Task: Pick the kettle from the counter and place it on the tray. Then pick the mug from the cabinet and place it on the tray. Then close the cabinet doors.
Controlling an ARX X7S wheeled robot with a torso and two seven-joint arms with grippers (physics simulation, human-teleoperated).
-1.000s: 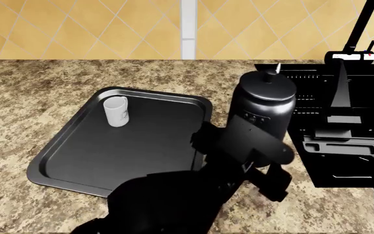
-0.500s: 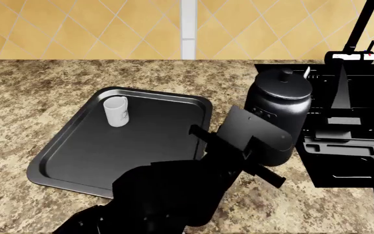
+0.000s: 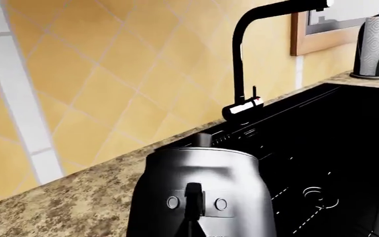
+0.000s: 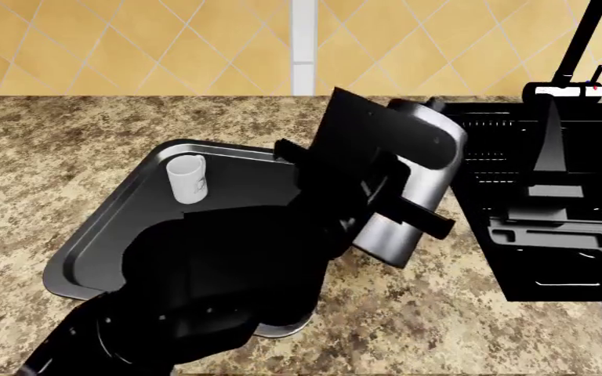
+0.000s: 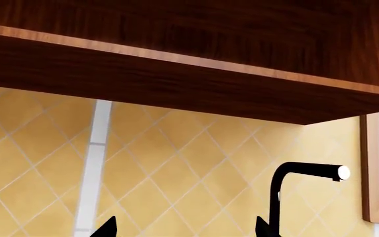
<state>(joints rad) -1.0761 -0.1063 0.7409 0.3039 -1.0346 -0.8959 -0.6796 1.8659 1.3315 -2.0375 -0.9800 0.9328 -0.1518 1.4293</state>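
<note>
In the head view the dark-grey kettle [image 4: 393, 229] hangs tilted above the counter [image 4: 50, 133], just right of the tray [image 4: 103, 227]. My left gripper [image 4: 385, 188] is shut on it, and its fingers are hidden behind the black wrist. The left wrist view shows the kettle [image 3: 203, 187] close up, with its handle mount facing the camera. The white mug [image 4: 186, 178] stands upright at the tray's far left corner. My right gripper [image 5: 185, 229] is open with nothing between its tips, facing the tiled wall under the cabinet [image 5: 176, 49]. The cabinet doors are out of view.
The black sink [image 4: 552, 204] lies right of the kettle, and a black faucet [image 3: 242, 64] rises behind it. A paper towel roll [image 3: 377, 44] stands at the far end of the counter. My left arm hides the tray's near right part.
The kettle has left the counter beside the sink. It has risen, leaned over and moved left toward the tray with my left arm. The mug has not moved.
</note>
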